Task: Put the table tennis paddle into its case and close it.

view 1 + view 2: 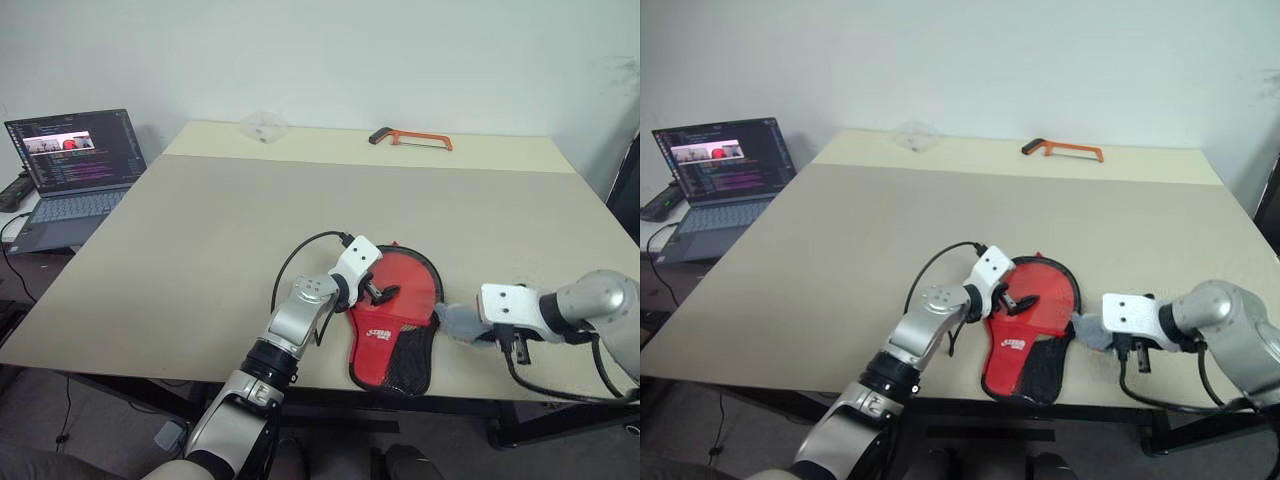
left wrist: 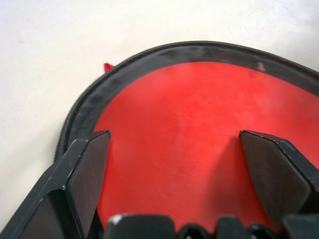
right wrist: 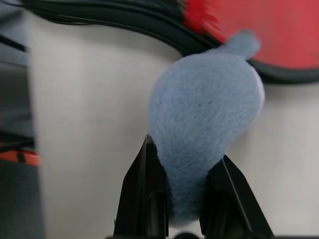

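Lying flat: one case (image 1: 398, 320).

Beige table (image 1: 200, 250) against a plain white wall (image 1: 320, 50).

A: where are the arms at?

B: left hand (image 1: 381, 291) sits mid-frame, forearm rising from the bottom edge, fingers (image 2: 87, 172) spread wide and angled slightly down.

A: and the other one?

B: right hand (image 3: 185, 185) at lower right, wrist bent toward the centre, fingers pinched on a grey plush toy (image 3: 204, 114).
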`<state>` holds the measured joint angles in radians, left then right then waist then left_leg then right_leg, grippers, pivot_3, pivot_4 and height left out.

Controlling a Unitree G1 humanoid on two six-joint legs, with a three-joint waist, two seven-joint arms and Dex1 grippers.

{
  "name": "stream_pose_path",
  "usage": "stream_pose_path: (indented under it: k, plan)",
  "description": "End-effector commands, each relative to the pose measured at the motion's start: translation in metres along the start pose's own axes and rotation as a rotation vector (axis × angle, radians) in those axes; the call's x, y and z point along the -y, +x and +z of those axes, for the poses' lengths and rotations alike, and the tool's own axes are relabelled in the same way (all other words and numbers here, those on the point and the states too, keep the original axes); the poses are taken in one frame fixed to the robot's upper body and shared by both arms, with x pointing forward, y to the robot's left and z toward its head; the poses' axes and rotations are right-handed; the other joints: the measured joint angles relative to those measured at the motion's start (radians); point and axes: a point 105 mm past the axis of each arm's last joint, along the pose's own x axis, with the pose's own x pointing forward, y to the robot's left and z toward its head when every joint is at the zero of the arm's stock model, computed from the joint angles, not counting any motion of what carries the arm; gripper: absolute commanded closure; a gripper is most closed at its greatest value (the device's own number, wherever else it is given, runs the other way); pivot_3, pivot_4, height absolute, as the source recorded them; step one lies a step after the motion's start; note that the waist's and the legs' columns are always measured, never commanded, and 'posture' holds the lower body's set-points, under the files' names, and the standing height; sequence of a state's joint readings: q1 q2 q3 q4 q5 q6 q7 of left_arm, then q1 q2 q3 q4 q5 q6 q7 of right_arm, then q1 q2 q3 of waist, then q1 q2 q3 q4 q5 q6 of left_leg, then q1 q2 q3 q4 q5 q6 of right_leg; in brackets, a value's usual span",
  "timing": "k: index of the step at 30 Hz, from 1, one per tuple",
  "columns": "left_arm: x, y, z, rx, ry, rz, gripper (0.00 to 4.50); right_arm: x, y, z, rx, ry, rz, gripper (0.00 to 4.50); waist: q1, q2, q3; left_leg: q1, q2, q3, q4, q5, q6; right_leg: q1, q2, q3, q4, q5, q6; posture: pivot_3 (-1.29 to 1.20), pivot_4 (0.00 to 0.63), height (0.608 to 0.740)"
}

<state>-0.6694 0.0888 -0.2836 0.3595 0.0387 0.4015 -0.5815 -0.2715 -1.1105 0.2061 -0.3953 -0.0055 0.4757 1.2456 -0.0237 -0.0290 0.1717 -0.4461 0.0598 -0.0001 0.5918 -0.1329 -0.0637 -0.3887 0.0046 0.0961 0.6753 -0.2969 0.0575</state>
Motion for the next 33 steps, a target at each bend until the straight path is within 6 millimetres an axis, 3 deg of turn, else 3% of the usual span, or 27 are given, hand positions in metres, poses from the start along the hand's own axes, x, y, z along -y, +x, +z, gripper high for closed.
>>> stream_pose_path:
  k: [1,14,26,30,33]
  plan:
    - [0.001,0.001,-0.018,-0.076,0.006,0.001,0.0,-0.034,0.009,0.017,0.063,-0.04,0.173,4.2,0.0,0.0,0.0,0.0,0.0,0.0,0.0,0.0,0.0,0.0,0.0,0.0,0.0,0.0,0.0,0.0,0.15,0.74]
    - [-0.001,0.001,-0.019,-0.091,0.017,0.01,0.0,-0.071,0.006,0.034,0.145,-0.079,0.33,4.21,-0.002,-0.001,-0.001,0.0,0.0,-0.001,0.0,-0.004,-0.001,0.001,0.001,-0.001,0.001,-0.004,-0.001,0.0,0.15,0.74]
    - [0.0,0.0,-0.023,-0.107,0.019,0.009,0.0,-0.125,0.003,0.058,0.252,-0.158,0.565,4.22,-0.003,-0.001,-0.001,0.003,0.001,-0.001,0.0,-0.004,-0.001,0.002,0.001,-0.001,0.003,-0.005,-0.002,0.0,0.15,0.74]
    - [-0.001,-0.001,-0.023,-0.11,0.02,0.013,0.0,-0.119,0.006,0.058,0.253,-0.147,0.53,4.22,-0.003,-0.001,-0.001,0.003,0.001,-0.001,0.0,-0.005,-0.002,0.003,0.001,-0.001,0.003,-0.005,-0.002,0.0,0.15,0.74]
    - [-0.002,-0.002,-0.023,-0.111,0.021,0.014,0.0,-0.097,0.005,0.053,0.233,-0.119,0.449,4.23,-0.005,-0.001,-0.001,0.003,0.001,-0.001,0.0,-0.005,-0.002,0.003,0.001,-0.001,0.003,-0.005,-0.002,0.0,0.15,0.74]
